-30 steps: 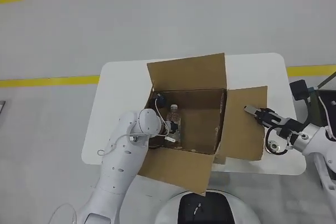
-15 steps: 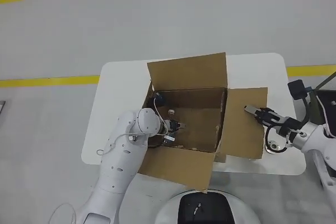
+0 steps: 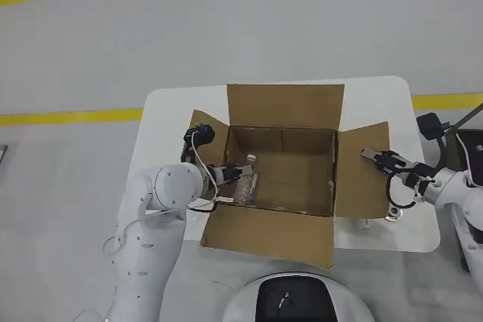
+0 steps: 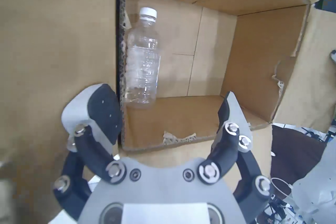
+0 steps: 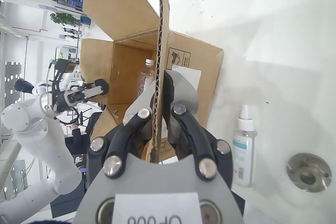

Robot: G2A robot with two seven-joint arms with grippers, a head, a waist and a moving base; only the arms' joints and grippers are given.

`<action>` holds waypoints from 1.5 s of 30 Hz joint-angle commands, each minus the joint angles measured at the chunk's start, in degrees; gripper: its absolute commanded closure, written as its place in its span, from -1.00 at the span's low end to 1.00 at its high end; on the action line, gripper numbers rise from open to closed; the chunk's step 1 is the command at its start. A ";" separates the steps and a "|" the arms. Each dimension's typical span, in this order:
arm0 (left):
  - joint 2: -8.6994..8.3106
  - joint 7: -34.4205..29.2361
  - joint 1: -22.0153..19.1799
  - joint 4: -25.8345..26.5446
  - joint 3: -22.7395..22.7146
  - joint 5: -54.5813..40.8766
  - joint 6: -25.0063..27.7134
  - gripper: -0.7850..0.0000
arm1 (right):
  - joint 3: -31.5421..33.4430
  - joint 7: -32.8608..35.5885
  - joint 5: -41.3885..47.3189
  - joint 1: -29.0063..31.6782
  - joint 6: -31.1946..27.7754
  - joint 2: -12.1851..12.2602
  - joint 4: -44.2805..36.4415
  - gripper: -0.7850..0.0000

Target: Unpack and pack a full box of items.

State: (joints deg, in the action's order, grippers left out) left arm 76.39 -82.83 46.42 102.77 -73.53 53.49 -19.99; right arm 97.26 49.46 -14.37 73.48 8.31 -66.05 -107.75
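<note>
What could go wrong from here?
1. Left gripper is open with the edge of the box wall lined up between its fingers, bottle right beside that wall: closing may pinch cardboard.
2. Right gripper is shut on the flap: any pull could drag the box or tear it.

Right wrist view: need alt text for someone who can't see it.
The right gripper is clamped on the edge of a flap of an open cardboard box on a white table. A clear bottle is inside the box, the left gripper is at the box's far side, and a spray bottle sits on the table near the box.
</note>
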 commanded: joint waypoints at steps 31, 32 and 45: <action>-1.65 -0.77 0.51 10.79 -4.71 -0.41 3.71 -1.00 | 16.55 -1.87 -34.73 23.64 -4.64 2.76 -21.99 1.00; -1.65 -0.77 0.51 10.79 -4.71 -0.41 3.71 -1.00 | 16.46 0.20 -38.09 24.40 -5.16 2.95 -22.92 1.00; -1.65 -0.77 0.51 10.79 -4.71 -0.41 3.71 -1.00 | 12.02 8.79 -42.99 25.43 -6.51 3.36 -24.50 1.00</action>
State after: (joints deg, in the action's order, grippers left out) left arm 74.74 -83.60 46.93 113.57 -78.23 53.08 -16.28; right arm 109.27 58.22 -57.34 98.91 1.82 -62.70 -132.23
